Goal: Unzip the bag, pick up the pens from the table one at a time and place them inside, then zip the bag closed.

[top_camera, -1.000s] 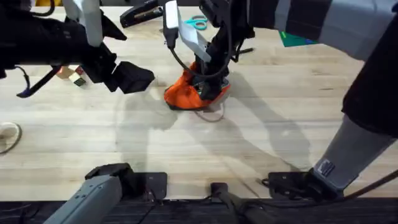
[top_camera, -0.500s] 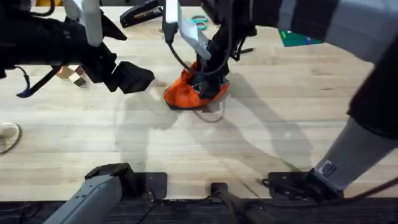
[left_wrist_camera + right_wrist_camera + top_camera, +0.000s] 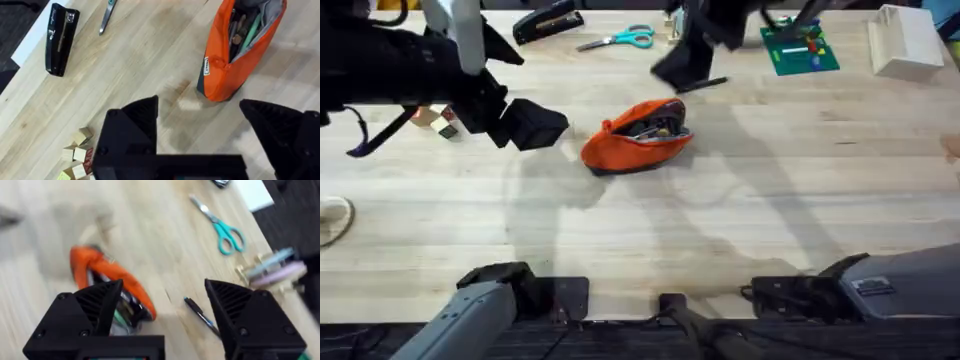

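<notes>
The bag point(image 3: 636, 134) lies unzipped on the tabletop point(image 3: 740, 220), its mouth gaping with pens already inside. It looks soft and light, likely to slump or slide if nudged, so I'd pin its fabric end before tugging the pull tab. One slim black pen point(image 3: 701, 85) rests just beyond the bag; hard, slick and thin, best pinched mid-barrel. The right gripper point(image 3: 159, 311) hangs spread above bag and pen; the left gripper point(image 3: 200, 122), also spread and empty, hovers beside the bag.

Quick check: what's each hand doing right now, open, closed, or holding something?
Left hand: open, holding nothing, near the orange pencil pouch.
Right hand: open, holding nothing.
</notes>
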Robot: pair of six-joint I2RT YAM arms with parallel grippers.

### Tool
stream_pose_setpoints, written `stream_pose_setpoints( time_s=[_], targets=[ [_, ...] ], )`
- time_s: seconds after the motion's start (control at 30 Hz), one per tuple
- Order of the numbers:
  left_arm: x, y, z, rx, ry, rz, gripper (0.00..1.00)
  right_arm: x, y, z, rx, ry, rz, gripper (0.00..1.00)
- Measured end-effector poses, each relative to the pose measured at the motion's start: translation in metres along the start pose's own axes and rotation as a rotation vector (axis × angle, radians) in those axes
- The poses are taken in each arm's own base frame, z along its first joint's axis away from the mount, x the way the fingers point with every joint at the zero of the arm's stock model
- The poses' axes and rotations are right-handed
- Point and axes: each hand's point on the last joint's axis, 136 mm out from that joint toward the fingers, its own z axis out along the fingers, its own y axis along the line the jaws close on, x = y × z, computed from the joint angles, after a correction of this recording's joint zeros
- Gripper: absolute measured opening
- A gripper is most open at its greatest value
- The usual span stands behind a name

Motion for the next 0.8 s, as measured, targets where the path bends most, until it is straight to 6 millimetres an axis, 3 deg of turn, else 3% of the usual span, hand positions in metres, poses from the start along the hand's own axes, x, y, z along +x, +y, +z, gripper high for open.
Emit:
stream_pose_setpoints(
  time_s=[0.07, 0.1, 0.37, 0.57, 0.8],
  targets=[
    [0.000, 0.000, 0.000, 0.000, 0.000, 0.000, 0.993, 0.000, -0.019, -0.006, 0.054, -0.029, 0.113, 0.997],
    [0.000, 0.000, 0.000, 0.000, 0.000, 0.000, 0.993, 0.000, -0.045, -0.013, 0.120, -0.079, 0.311, 0.997],
    [0.000, 0.000, 0.000, 0.000, 0.000, 0.000, 0.993, -0.005, -0.090, -0.032, 0.201, -0.244, 0.912, 0.997],
    [0.000, 0.000, 0.000, 0.000, 0.000, 0.000, 0.994, -0.005, -0.090, -0.031, 0.149, -0.295, 1.354, 0.997],
    [0.000, 0.000, 0.000, 0.000, 0.000, 0.000, 0.994, 0.004, -0.096, -0.032, 0.196, -0.307, 1.541, 0.998]
  ],
)
